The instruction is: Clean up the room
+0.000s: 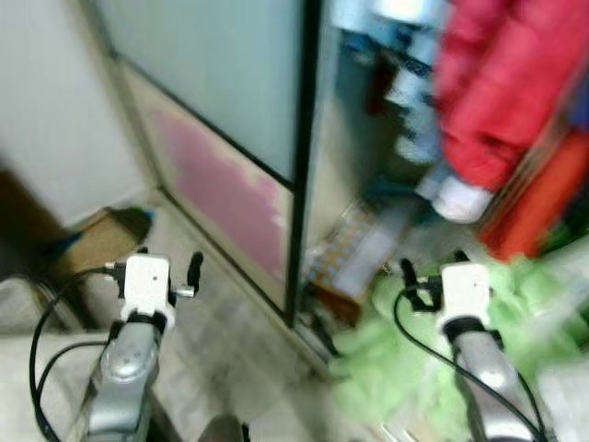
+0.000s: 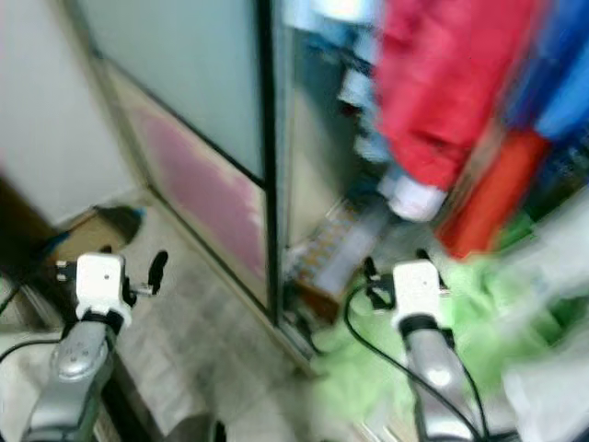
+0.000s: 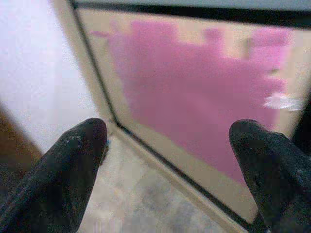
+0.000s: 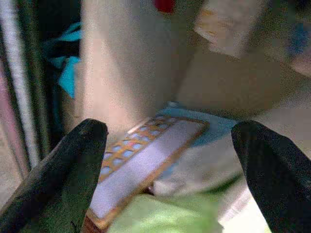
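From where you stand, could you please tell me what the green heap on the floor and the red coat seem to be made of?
The green heap looks like soft, fluffy fabric, rumpled and matte, though blur leaves it open. The red coat looks like padded, quilted cloth with a slight sheen, bulging in puffy folds.

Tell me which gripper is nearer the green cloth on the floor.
Right. The right gripper hangs open directly over the green cloth; the left gripper, also open, is off across the wardrobe's sliding door.

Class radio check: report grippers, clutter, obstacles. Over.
Left gripper open, empty. Right gripper open, empty. Green cloth, flat box on floor. Sliding door ahead.
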Robot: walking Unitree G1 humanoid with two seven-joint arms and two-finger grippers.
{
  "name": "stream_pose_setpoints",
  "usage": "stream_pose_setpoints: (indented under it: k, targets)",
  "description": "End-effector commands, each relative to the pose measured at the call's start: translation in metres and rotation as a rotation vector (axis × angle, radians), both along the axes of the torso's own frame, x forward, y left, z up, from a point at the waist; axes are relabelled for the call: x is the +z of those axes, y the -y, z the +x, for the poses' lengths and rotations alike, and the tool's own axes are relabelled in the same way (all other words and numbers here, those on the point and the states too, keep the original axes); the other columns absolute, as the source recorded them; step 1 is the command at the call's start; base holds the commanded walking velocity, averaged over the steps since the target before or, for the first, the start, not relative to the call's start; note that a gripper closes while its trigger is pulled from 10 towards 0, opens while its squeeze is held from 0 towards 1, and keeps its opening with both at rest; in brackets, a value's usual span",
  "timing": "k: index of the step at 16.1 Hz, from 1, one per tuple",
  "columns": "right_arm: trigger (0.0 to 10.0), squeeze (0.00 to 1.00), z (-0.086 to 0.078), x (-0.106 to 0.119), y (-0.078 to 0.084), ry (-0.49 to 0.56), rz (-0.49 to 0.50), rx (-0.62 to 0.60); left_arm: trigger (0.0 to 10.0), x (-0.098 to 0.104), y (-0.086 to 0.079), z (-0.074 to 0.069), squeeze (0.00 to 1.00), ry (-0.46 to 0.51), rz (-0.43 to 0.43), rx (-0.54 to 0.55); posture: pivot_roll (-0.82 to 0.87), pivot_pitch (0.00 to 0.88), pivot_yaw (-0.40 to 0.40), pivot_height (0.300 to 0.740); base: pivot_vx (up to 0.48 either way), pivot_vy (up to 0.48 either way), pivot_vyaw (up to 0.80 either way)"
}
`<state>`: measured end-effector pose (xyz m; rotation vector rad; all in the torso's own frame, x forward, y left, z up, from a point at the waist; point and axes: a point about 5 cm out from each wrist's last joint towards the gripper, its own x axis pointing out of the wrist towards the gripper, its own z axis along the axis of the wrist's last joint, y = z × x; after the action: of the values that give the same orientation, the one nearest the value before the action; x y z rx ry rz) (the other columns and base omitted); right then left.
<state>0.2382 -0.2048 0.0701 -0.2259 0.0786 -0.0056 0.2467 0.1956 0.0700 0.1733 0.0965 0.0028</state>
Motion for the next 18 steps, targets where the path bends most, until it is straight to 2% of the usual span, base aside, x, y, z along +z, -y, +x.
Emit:
stream_pose_setpoints:
  k: [1,8,11,13,14,16,17,18]
  targets:
    - [10.0,0.00,0.002,0.002,-0.006,0.006,0.018,0.033,10.0,0.000,-0.004,-0.002,0.00,-0.015,0.000,0.007,-0.03,0.027,-0.053,0.740,0.000,0.000,0.80]
    - [10.0,0.00,0.008,0.009,-0.008,0.033,0.017,0.063,10.0,0.002,-0.004,0.001,0.00,-0.045,-0.103,0.044,-0.02,0.042,-0.044,0.740,0.000,0.000,0.80]
    - [10.0,0.00,0.004,0.008,-0.008,0.029,0.015,0.067,10.0,0.001,-0.002,-0.002,0.00,-0.042,-0.099,0.026,-0.03,0.044,-0.047,0.740,0.000,0.000,0.80]
    - [10.0,0.00,-0.005,0.008,-0.006,0.012,0.019,0.090,10.0,0.003,0.000,-0.003,0.00,-0.028,-0.087,0.012,-0.03,0.048,-0.049,0.740,0.000,0.000,0.80]
    - [10.0,0.00,-0.012,0.006,-0.007,-0.004,0.030,0.122,10.0,0.002,-0.002,-0.005,0.00,-0.040,-0.044,0.009,-0.03,0.055,-0.049,0.740,0.000,0.000,0.80]
    - [10.0,0.00,-0.020,0.003,-0.008,-0.029,0.040,0.189,10.0,0.002,-0.002,-0.006,0.00,-0.039,-0.061,0.012,-0.04,0.058,-0.047,0.740,0.000,0.000,0.80]
    - [10.0,0.00,-0.019,0.003,-0.008,-0.034,0.045,0.196,10.0,0.001,-0.002,-0.005,0.00,-0.039,-0.043,0.020,-0.04,0.058,-0.047,0.740,0.000,0.000,0.80]
    - [10.0,0.00,-0.015,0.003,-0.008,-0.033,0.049,0.197,10.0,0.001,-0.001,-0.003,0.00,-0.022,0.021,0.033,-0.04,0.058,-0.046,0.740,0.000,0.000,0.80]
